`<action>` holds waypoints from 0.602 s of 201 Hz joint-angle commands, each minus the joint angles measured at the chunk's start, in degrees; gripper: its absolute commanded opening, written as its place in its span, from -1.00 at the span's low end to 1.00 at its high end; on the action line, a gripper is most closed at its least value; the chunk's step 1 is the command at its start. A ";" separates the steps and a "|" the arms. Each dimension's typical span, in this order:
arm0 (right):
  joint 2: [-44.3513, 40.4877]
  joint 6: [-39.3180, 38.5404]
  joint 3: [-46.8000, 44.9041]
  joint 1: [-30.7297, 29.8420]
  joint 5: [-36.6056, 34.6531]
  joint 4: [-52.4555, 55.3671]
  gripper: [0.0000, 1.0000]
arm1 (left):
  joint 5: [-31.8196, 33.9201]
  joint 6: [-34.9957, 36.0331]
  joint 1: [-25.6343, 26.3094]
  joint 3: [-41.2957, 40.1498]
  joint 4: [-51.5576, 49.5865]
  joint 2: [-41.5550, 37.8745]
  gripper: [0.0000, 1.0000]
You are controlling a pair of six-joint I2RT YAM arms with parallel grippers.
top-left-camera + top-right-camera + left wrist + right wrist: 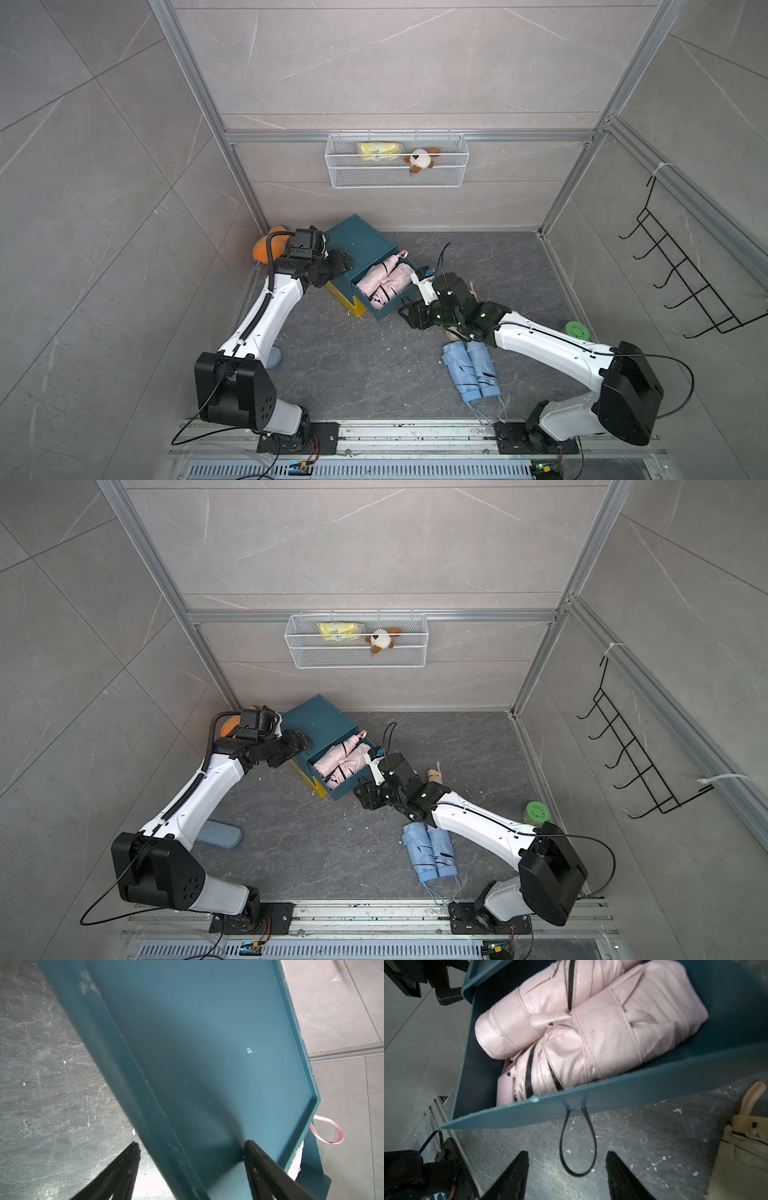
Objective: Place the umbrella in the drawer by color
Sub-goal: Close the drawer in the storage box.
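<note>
On grey floor (pixel 353 374), folded pink umbrellas (pixel 591 1032) fill drawer (pixel 612 1093); left claw (pixel 191 1142), right claw (pixel 566 1153) gape.

Two folded pale-pink fabric umbrellas (pixel 384 280) lie side by side in the pulled-out teal plastic drawer (pixel 380 312), far centre-left. Two folded light-blue fabric umbrellas (pixel 471 370) lie touching, side by side, on the dark floor (pixel 353 374), near right of it.
</note>
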State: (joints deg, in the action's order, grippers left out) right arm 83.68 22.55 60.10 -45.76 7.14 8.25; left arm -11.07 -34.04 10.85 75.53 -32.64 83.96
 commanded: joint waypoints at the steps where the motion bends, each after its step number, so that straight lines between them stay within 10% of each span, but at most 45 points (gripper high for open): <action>1: 2.36 -0.92 3.39 -0.36 -0.17 -2.31 0.02 | 0.00 -0.39 0.42 -0.16 0.86 1.26 0.59; 121: 11.25 -0.57 15.96 -0.04 -3.27 -3.51 -0.46 | 1.11 -0.40 2.51 -2.84 2.24 2.84 0.57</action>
State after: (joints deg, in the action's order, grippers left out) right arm 93.17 21.80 71.68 -45.74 5.02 8.78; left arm -9.08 -34.61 12.19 74.67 -28.84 84.82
